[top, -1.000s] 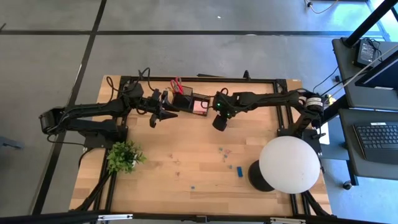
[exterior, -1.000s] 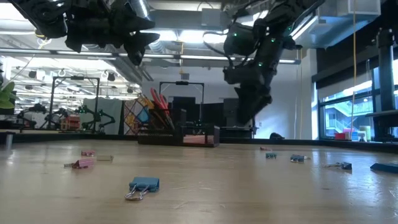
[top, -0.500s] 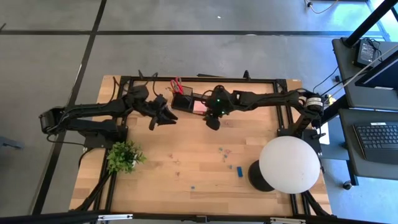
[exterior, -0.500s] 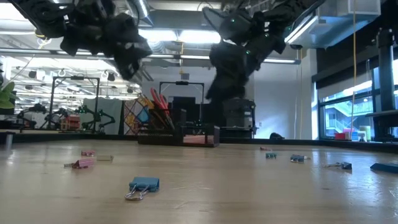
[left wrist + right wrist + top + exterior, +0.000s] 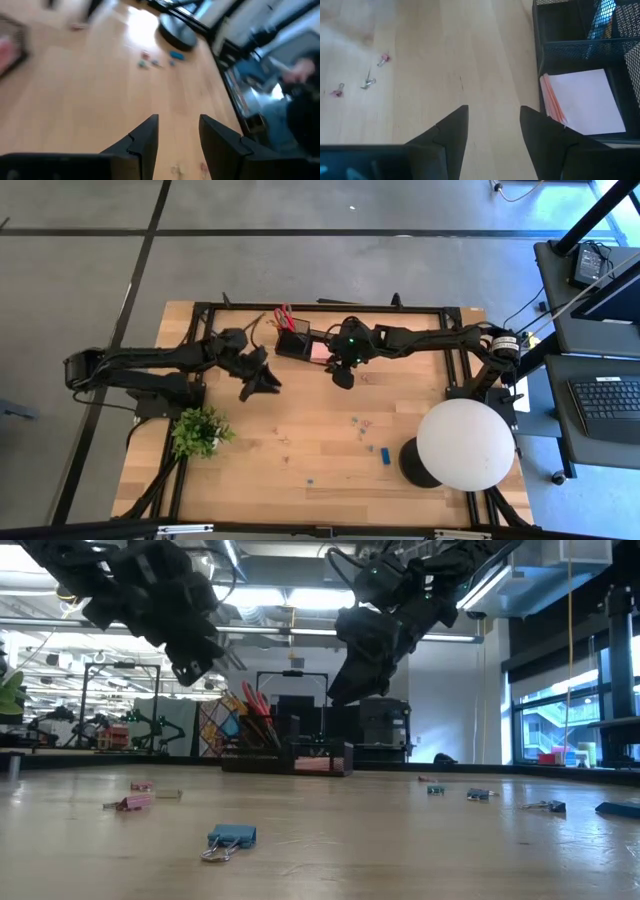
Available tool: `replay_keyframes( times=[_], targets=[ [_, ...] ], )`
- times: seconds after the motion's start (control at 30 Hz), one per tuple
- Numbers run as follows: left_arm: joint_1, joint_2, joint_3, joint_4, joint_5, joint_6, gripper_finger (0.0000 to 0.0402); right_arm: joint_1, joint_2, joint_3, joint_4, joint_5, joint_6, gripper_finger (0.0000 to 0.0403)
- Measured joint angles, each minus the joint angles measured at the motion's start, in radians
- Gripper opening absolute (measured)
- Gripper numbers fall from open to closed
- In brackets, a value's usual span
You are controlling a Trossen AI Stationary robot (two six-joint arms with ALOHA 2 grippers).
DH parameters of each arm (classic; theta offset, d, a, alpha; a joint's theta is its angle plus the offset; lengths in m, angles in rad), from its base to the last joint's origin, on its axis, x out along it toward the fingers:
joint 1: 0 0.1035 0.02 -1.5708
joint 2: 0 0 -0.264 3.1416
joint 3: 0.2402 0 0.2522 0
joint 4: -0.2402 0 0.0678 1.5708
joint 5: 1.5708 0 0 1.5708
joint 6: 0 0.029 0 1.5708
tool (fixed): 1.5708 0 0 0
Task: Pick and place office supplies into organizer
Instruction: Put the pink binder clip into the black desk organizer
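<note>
The organizer (image 5: 305, 343) stands near the far edge of the wooden table (image 5: 300, 430), between the two arms; its taller cup holds red-handled scissors (image 5: 284, 316) that lean out over the rim, and its lower tray holds the pink sticky-note pad (image 5: 585, 102), lying flat; in the low view the organizer (image 5: 290, 755) shows far off, with the scissors (image 5: 258, 710) slanting up from it. The left gripper (image 5: 262, 383) reaches in from the left and hangs above bare wood just left of the organizer, angled down; its two dark fingers (image 5: 142, 140) stand apart with nothing between them. The right gripper (image 5: 340, 375) stretches in from the right, hovering just beside the tray's near side, well above the tabletop in the low view (image 5: 345, 690); its fingers (image 5: 452, 130) are likewise parted and empty. Small clips (image 5: 360, 423) and a small blue block (image 5: 386, 453) lie scattered on the near half of the table, well apart from both grippers; a blue binder clip (image 5: 230, 838) lies closest to the low camera. The left wrist view is blurred, so the far items are only coloured specks; the cup's inside is hidden behind mesh.
</note>
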Motion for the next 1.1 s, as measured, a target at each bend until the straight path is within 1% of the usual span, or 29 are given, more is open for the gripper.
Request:
replay_keyframes(
  times=[0.1, 0.3, 0.4, 0.47, 0.57, 0.63, 0.7, 0.8, 0.87, 0.93, 1.03, 1.1],
  targets=[
    [-0.088, 0.000, 0.000, 0.000, -0.058, 0.057, 0.0134, -0.002, 0.000, 0.000, 0.000, 0.000, -0.002, 0.0181],
    [-0.242, 0.000, 0.005, -0.009, -0.240, 0.174, 0.0134, -0.004, 0.000, 0.000, 0.000, 0.018, -0.010, 0.0181],
    [-0.317, 0.015, 0.057, -0.113, -0.349, 0.282, 0.0134, -0.007, 0.000, 0.000, 0.000, 0.019, -0.005, 0.0181],
    [-0.373, 0.036, 0.105, -0.231, -0.419, 0.384, 0.0134, -0.007, 0.000, 0.000, -0.002, 0.021, -0.002, 0.0181],
    [-0.447, 0.090, 0.179, -0.390, -0.490, 0.541, 0.0134, -0.007, 0.000, 0.000, -0.011, 0.022, 0.008, 0.0181],
    [-0.481, 0.134, 0.212, -0.470, -0.509, 0.611, 0.0134, -0.007, 0.000, 0.000, -0.016, 0.021, 0.022, 0.0181],
    [-0.504, 0.179, 0.235, -0.513, -0.512, 0.653, 0.0134, -0.007, 0.000, 0.000, -0.018, 0.021, 0.036, 0.0181],
    [-0.528, 0.236, 0.262, -0.513, -0.514, 0.740, 0.0134, -0.007, 0.000, 0.000, -0.023, 0.021, 0.035, 0.0181],
    [-0.535, 0.279, 0.279, -0.516, -0.536, 0.792, 0.0134, -0.006, 0.000, 0.000, -0.029, 0.021, 0.032, 0.0181],
    [-0.537, 0.328, 0.301, -0.527, -0.564, 0.801, 0.0134, -0.005, 0.000, 0.000, -0.039, 0.021, 0.030, 0.0181],
    [-0.538, 0.409, 0.330, -0.540, -0.568, 0.789, 0.0134, -0.005, 0.000, 0.000, -0.066, 0.021, 0.004, 0.0181],
    [-0.545, 0.456, 0.351, -0.540, -0.568, 0.824, 0.0134, -0.006, 0.000, 0.000, -0.085, 0.021, -0.018, 0.0181]
  ],
)
